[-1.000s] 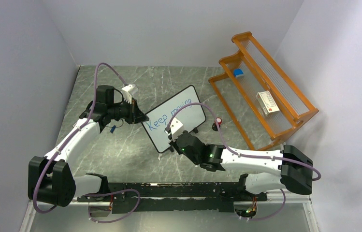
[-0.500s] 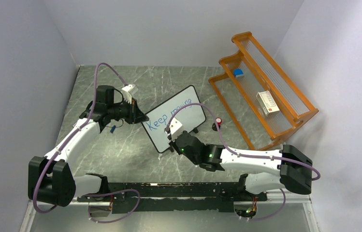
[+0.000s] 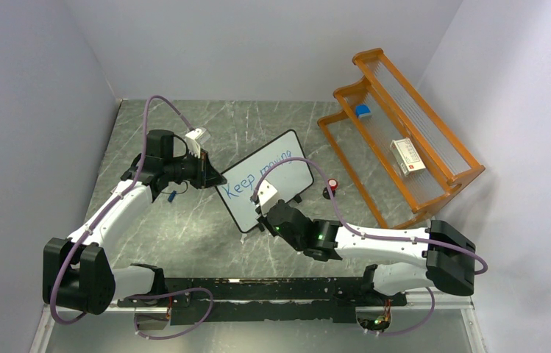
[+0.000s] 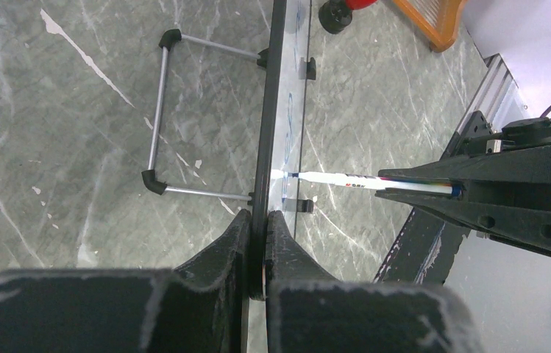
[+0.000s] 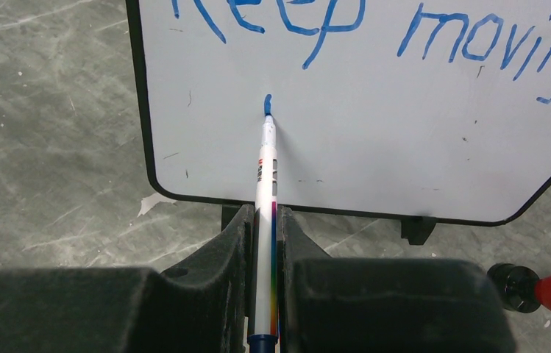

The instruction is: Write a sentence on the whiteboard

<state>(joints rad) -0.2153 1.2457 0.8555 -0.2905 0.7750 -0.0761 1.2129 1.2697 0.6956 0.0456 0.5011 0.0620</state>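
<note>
Whiteboard (image 3: 241, 207) stands upright on its small feet near the middle of the desk (image 3: 184, 235), turned on a slant so that its written face looks toward the near right corner. The sentence (image 5: 315, 31) so far reads "Keep moving" in blue along the upper part of the board, and a short blue stroke (image 5: 267, 101) sits below "Keep". The left fingers (image 4: 249, 224) are pressed together on the board's thin black frame at its left edge, with the wire stand (image 4: 158, 110) showing behind the board. The right fingers (image 5: 246, 220) are clamped on a white marker (image 5: 265, 184), which points straight at the board with its blue tip touching the surface at the lower end of that stroke. A small red and black object (image 3: 329, 188) lies on the desk just beside the board's right end. An orange rack (image 3: 434, 187) runs along the desk's right edge toward the far right corner, holding a white box (image 3: 407, 157) and a small blue item (image 3: 362, 110).
</note>
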